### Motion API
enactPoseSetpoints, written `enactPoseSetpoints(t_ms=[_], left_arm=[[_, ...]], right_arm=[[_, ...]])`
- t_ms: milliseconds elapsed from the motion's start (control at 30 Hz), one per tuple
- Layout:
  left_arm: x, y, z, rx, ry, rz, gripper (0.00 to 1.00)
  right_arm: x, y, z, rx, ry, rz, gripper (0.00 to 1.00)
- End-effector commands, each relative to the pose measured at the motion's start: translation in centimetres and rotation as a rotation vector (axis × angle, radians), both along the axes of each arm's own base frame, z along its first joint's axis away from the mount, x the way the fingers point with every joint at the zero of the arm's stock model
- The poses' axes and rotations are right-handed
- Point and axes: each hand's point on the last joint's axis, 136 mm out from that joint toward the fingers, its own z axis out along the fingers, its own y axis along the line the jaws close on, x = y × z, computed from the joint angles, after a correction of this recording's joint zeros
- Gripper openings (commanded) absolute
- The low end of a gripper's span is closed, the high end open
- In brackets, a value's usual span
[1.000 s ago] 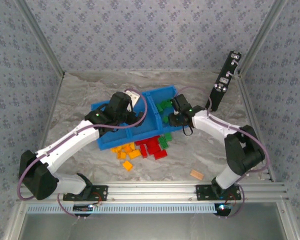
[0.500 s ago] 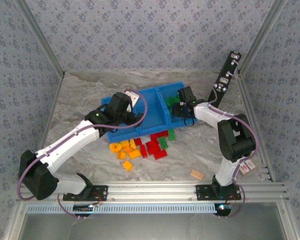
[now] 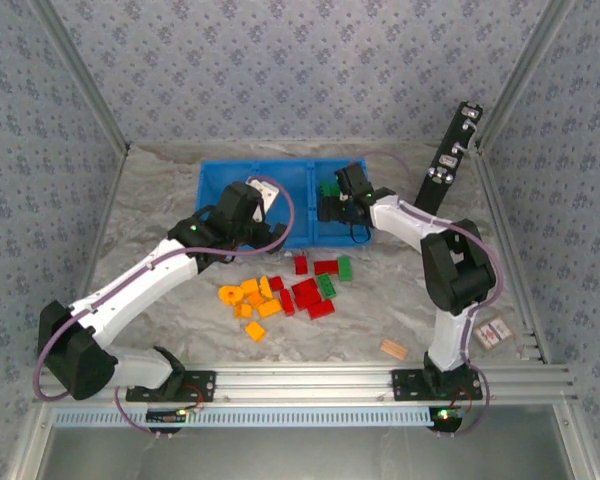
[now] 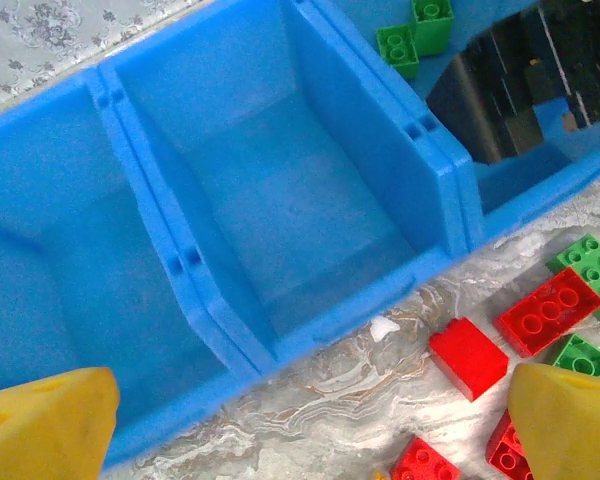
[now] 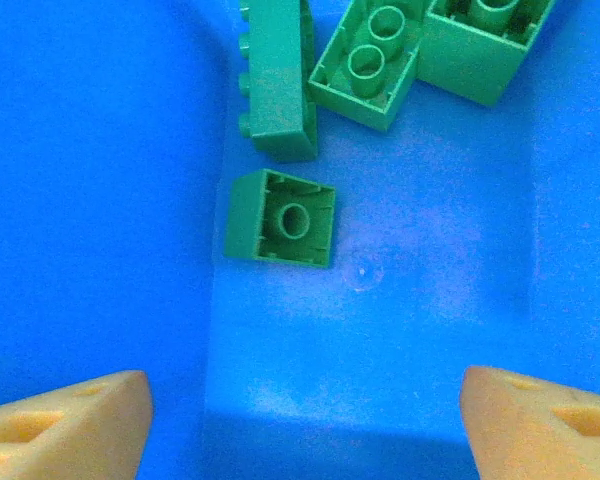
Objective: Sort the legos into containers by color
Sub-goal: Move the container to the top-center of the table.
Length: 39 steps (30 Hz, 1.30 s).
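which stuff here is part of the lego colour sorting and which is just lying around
For the job: blue tray; sorted green bricks in its right compartment; on the table, red bricks, orange bricks, stray green bricks.
Just lying about: tan block; black oblong device; small card-like item near the right arm.
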Motion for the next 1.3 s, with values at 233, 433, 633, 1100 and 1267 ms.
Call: enactPoseSetpoints(t_ms=[233,433,633,1100,1267], left_arm=[[0.0,1.0,1.5,0.027,-0.043,0.007,1.00],[-0.1,1.3,1.4,0.030,-0.049,0.013,1.00],[0.1,0.9,1.1,0.023,-0.044,0.008,1.00],[-0.1,1.2,1.1,0.022,-0.038,0.013,1.00],[0.0,1.3,1.2,0.021,-0.052,0.018,1.00]], right_arm=[[3.7,-0.9,-0.8,0.012,0.026,-0.071,0.85],[3.3,-0.8,0.6,-0.024,0.009,0.031,0.74],[2.7,-1.7,0.7,-0.070,0.026,0.054,0.41],[0.6,-2.6,3.3,-0.170,0.011,0.143,0.22],[-4.5,-1.8,6.1,-0.191,0.003,0.221,0.36]])
